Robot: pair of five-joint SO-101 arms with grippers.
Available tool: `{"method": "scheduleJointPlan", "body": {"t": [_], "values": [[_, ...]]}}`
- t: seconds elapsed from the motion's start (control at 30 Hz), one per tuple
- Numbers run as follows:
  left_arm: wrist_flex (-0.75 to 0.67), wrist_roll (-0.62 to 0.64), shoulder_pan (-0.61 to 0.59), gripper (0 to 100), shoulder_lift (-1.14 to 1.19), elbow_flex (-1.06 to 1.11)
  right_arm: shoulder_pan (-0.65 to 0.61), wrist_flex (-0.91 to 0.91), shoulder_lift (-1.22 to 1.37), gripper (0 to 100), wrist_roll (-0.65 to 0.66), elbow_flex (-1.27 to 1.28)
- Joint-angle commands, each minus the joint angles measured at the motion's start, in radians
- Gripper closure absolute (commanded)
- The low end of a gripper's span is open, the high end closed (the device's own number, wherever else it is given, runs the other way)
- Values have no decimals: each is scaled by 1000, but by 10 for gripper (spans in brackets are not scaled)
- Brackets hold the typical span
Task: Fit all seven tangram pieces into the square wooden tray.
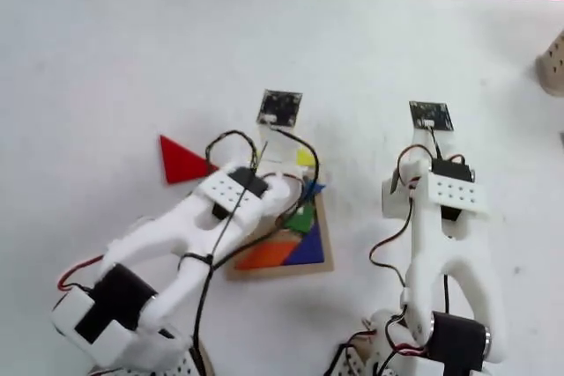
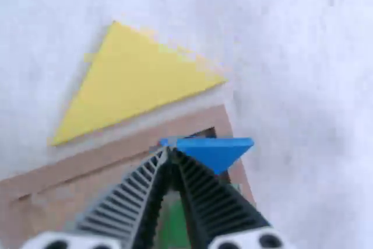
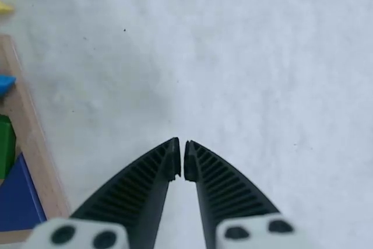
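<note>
Ribbed black left pincer [image 2: 170, 154] pinching flat blue triangle [image 2: 218, 151]; right pincer [image 3: 180, 158] pressed together.

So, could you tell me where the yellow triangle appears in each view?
High view: yellow triangle just past the wooden tray's far edge.
Left wrist view: triangle beyond the tray rim, ahead of the left gripper.
Right wrist view: a yellow sliver at the picture's edge, beyond the tray.
Shared landmark: the tray.

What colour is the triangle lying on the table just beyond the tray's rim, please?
Yellow; the triangle shows best in the left wrist view.
</note>
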Motion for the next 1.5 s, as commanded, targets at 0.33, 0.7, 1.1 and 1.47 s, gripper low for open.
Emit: {"method": "scheduleJointPlan", "body": {"t": [0.33,0.7,1.1,1.47], "values": [[-149,20,130,979,91,23,5,-15,-8,981,14,-6],[-144,18,134,979,90,31,5,-15,-8,981,14,-6],[51,-44,202,979,-13,83,5,-30,-7,981,14,-6],[14,-8,143,979,-120,86,-16,-30,-7,981,14,5]]}}
